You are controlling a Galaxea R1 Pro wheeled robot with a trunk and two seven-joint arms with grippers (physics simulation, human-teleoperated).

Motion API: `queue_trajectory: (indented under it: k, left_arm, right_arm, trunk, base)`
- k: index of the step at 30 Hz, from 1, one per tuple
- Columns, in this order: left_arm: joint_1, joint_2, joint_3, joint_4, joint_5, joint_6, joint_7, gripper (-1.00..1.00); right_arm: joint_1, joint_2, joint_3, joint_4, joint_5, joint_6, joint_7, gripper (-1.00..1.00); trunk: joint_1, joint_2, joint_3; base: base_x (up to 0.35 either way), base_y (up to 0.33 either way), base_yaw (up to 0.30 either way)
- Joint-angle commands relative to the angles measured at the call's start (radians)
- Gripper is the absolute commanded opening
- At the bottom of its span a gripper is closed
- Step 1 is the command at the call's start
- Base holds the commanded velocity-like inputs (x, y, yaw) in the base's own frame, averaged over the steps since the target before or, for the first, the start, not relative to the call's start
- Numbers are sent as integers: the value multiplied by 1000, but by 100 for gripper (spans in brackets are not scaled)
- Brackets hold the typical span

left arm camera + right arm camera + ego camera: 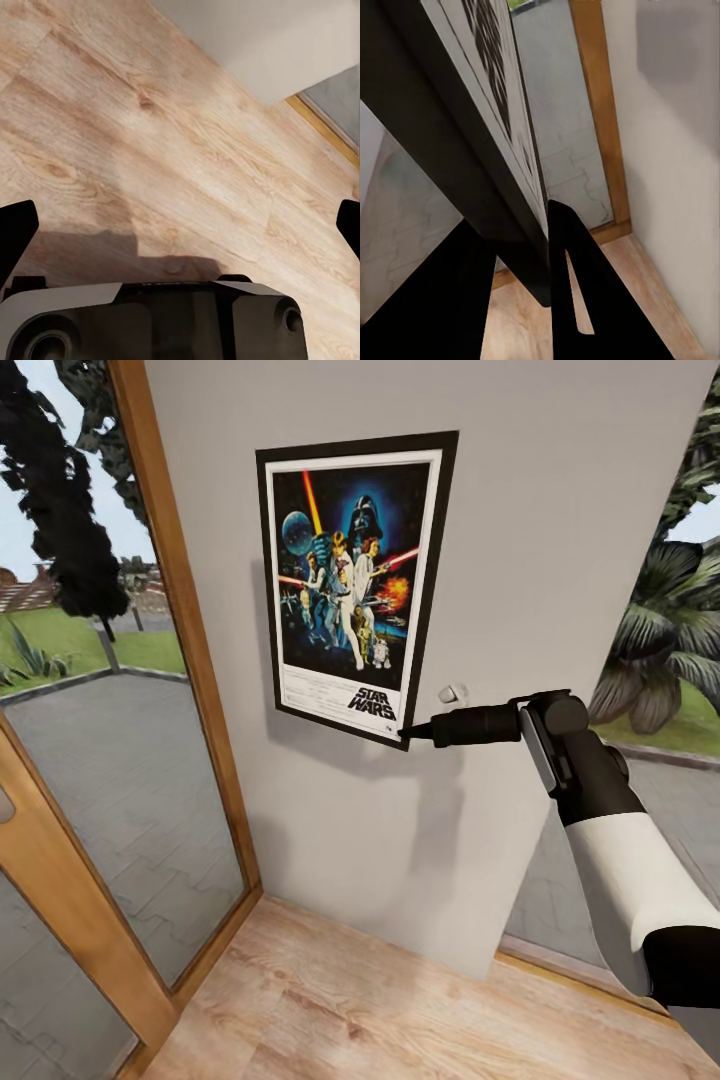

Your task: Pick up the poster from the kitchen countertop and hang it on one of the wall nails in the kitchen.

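A grey wall (520, 540) stands ahead, with a wood-framed glass door (120, 780) to its left and plank floor (400, 1010) below. The poster (350, 580) is held in the air in front of the wall, slightly tilted. The right gripper (408, 732) pinches its lower right corner, fingers (577, 300) clamped either side of the frame. The left gripper (180, 225) hangs spread wide over the floor, holding nothing.
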Motion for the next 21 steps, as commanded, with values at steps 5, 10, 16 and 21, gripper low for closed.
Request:
queue_trajectory:
  k: [5, 10, 16, 21]
  left_arm:
    - [-1, 1, -8, -1, 9, -4, -1, 100]
    - [-1, 1, -8, -1, 9, -4, -1, 100]
    - [-1, 1, -8, -1, 9, -4, -1, 100]
    - [-1, 1, -8, -1, 9, -4, -1, 100]
  right_arm:
    - [-1, -1, 1, -1, -2, 6, 2, -100]
    - [-1, 0, 1, -1, -2, 6, 2, -100]
    - [-1, 0, 1, -1, -2, 6, 2, -100]
    - [-1, 0, 1, -1, -2, 6, 2, -100]
  trunk:
    - [1, -2, -2]
    - [1, -2, -2]
    - [1, -2, -2]
    - [1, -2, -2]
  base:
    - [17, 0, 0]
    - [86, 0, 0]
    - [40, 0, 0]
    - [5, 0, 0]
